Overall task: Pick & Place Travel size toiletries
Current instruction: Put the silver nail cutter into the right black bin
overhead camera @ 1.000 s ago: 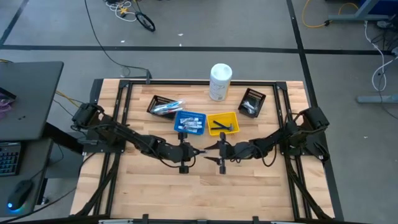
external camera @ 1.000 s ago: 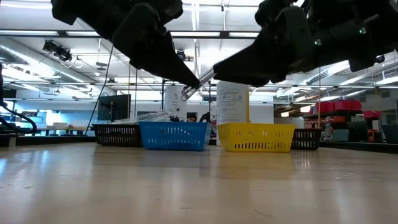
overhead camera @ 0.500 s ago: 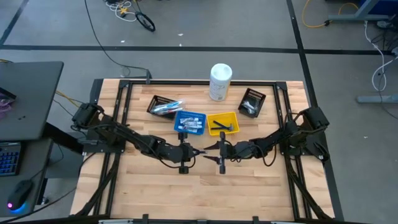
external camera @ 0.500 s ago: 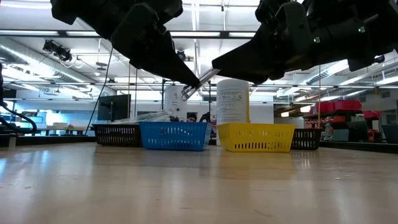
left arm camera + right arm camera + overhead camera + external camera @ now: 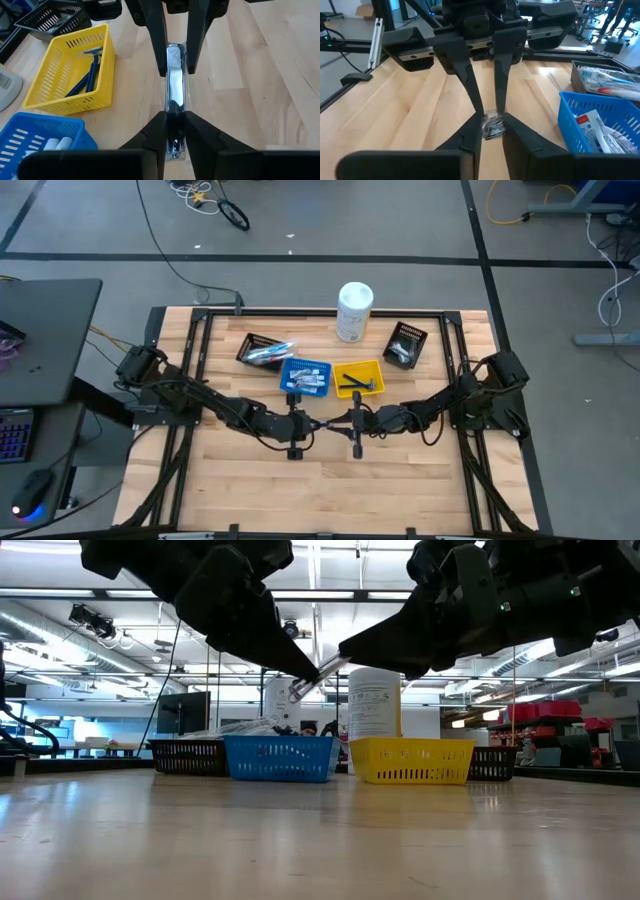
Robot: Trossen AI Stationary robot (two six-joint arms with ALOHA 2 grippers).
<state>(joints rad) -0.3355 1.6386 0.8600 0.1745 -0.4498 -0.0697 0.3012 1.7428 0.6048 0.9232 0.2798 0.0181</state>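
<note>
Right gripper (image 5: 344,422) has closed in; both it and left gripper (image 5: 318,423) pinch the silver packet (image 5: 174,90) near yellow bin (image 5: 358,377): handover underway.

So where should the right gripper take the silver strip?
At the end away from the left gripper, coming head-on along its length. The silver strip is long and narrow, and the left gripper pinches one end. The right gripper is there now.

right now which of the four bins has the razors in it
The yellow bin, the one right of the blue bin. Blue-handled razors lie in it, while the blue bin holds small white tubes and the two black bins sit farther back.
</note>
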